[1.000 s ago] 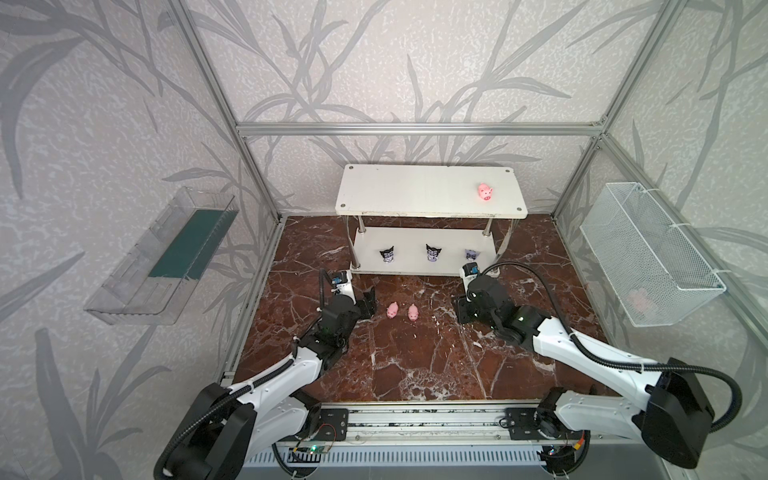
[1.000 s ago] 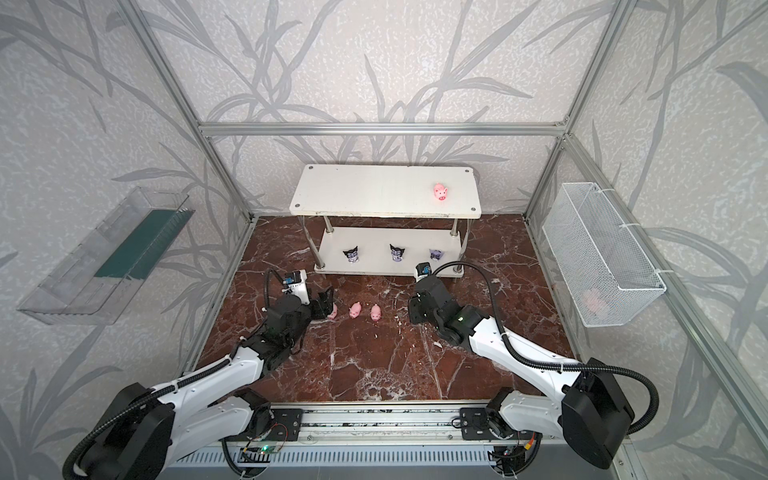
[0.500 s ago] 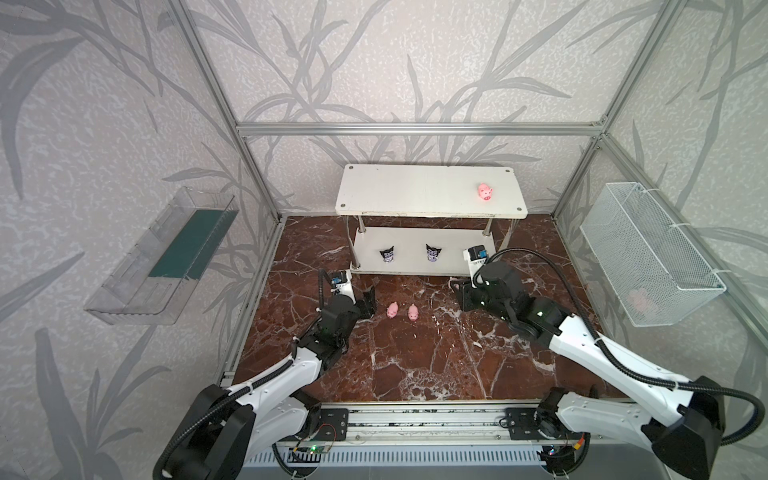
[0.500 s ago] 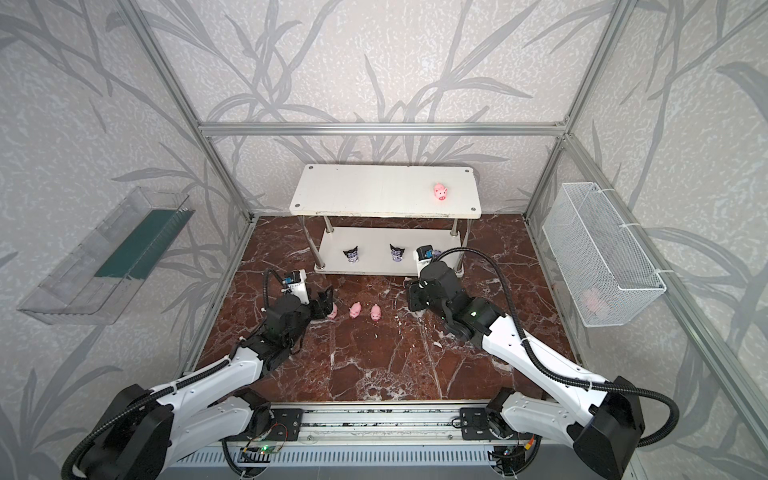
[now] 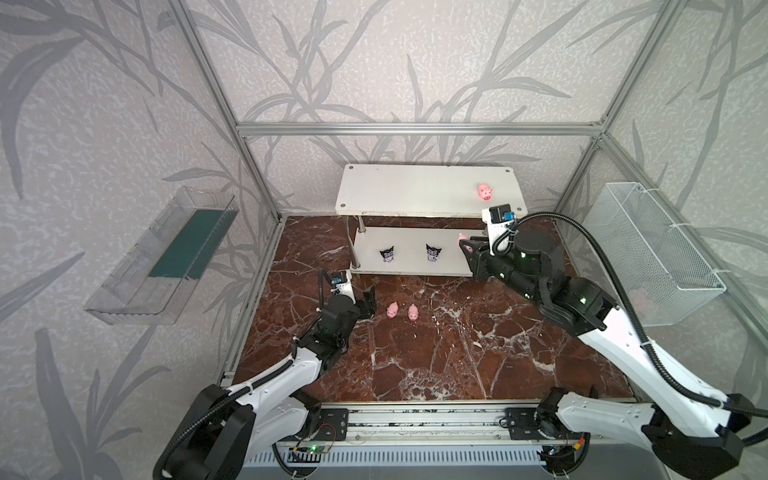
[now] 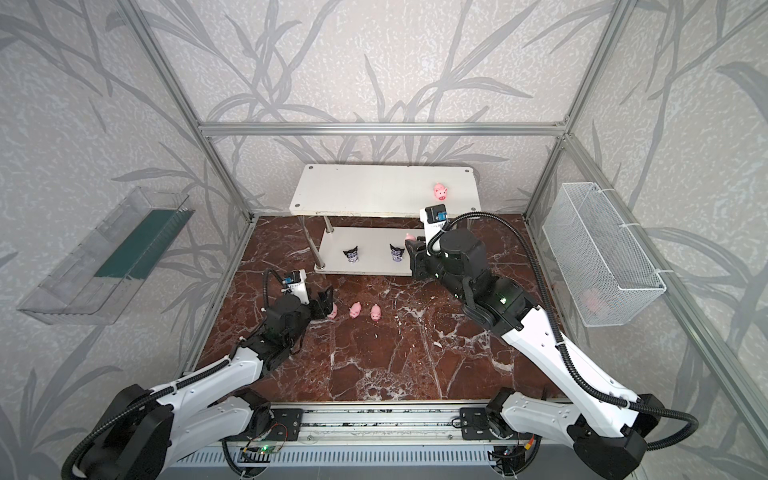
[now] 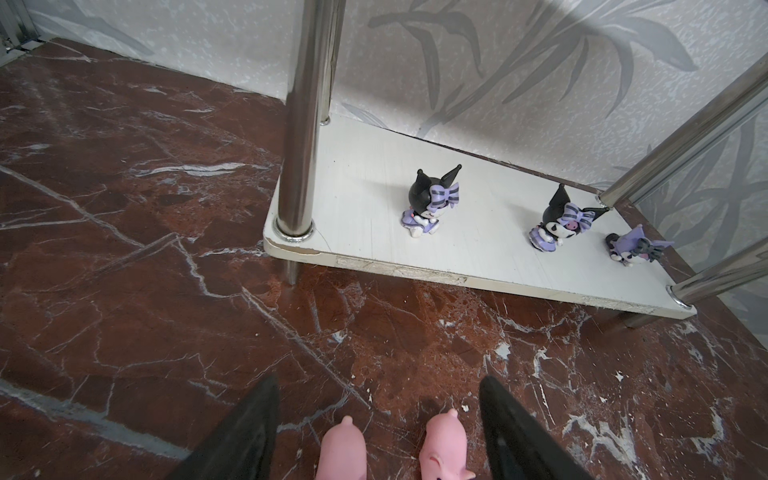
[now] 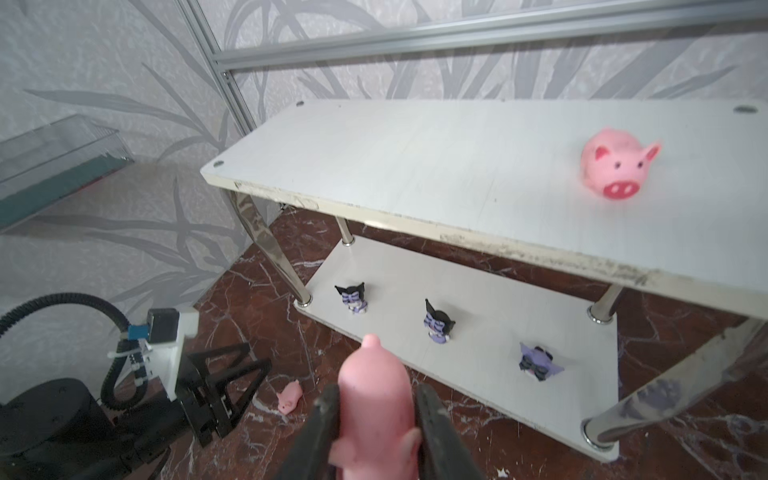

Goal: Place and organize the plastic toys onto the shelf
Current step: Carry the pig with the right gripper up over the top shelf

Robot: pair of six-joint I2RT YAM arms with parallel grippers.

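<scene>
While the left hand (image 7: pixel 377 381) gapes, the right hand (image 8: pixel 377 391) pinches a smooth pink pig (image 8: pixel 372 419).

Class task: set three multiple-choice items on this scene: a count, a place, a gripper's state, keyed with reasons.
1. How many horned figurines are on the lower board of the shelf? A. two B. three C. five
2. Where is the lone pig on the shelf? A. top board, right end B. top board, left end C. lower board
3. The right gripper is: A. open, empty B. shut on a horned figurine C. shut on a pink pig
Key: 1 B, three show in the left wrist view; 2 A, seen in both top views; 3 C, jaws pinch its body in the right wrist view.
</scene>
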